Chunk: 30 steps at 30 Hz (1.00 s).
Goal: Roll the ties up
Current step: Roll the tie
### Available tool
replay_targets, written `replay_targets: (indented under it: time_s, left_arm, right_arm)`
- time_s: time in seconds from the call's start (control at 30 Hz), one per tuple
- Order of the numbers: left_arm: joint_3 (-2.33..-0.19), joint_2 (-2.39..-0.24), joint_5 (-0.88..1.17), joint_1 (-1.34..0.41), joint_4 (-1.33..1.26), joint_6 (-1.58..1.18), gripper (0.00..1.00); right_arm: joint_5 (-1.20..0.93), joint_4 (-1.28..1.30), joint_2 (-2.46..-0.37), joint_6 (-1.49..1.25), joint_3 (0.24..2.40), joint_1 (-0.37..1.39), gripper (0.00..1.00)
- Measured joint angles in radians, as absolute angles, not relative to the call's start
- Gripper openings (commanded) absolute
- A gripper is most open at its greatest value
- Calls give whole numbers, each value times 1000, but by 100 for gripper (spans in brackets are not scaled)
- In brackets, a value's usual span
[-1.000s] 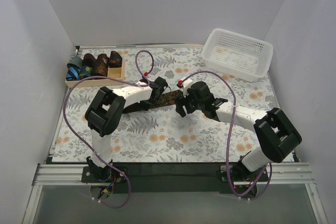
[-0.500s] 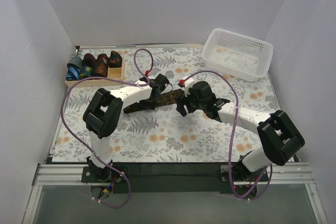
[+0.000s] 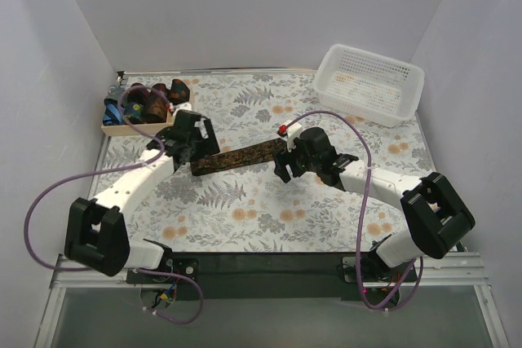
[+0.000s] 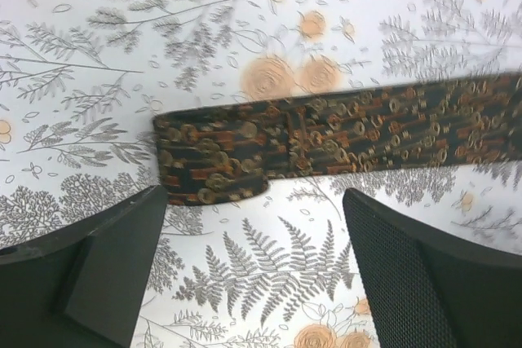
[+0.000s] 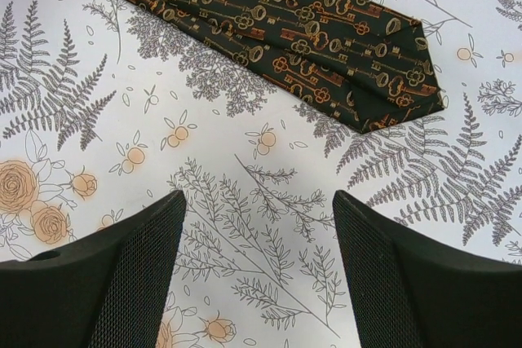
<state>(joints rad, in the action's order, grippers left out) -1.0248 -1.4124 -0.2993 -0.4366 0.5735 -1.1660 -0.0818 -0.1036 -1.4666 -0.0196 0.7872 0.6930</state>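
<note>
A dark tie (image 3: 236, 156) with a small orange pattern lies flat on the flowered cloth, running left to right between my two grippers. Its left end (image 4: 210, 170) is folded back on itself, and its pointed end (image 5: 383, 87) is at the right. Over the folded left end hovers my left gripper (image 3: 193, 151), open (image 4: 254, 201), with only cloth between its fingers. At the pointed end my right gripper (image 3: 285, 162) stands open (image 5: 257, 201), just short of the tip and apart from it. Other rolled ties (image 3: 140, 107) sit in the wooden tray.
The wooden tray (image 3: 147, 126) stands at the back left, close behind my left gripper. A white mesh basket (image 3: 371, 83) is at the back right. Purple cables loop from both arms over the cloth. White walls close in the table on three sides.
My left arm has swung out to the left, and its gripper rose over the tie's left end while opening wider. The right gripper has stayed put.
</note>
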Motion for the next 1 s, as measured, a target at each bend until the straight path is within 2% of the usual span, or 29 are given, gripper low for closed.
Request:
replay_targets:
  time_s: [0.17,0.43,0.67,0.73,1.0]
  left_arm:
    - [-775,-1243,-102,-246,387,-1211,93]
    - [-569,-1203,127,-75,195,-1270,95]
    - [-567,-1258,182,-61,114,-1283,88]
    - [-572,-1290,186,-61,102,-1283,81]
    - [-574,-1354,176,-60,99,-1291,74]
  right_arm:
    - [-92,-105,-1467,-21,787,691,67]
    - [-104,-105,-1467,-21,787,688,67]
    - [-113,-105,-1467,-20,787,688,67]
    - [-115,-105,-1467,-19,787,688,67]
    - [-123,-105,-1467,-19,787,687,67]
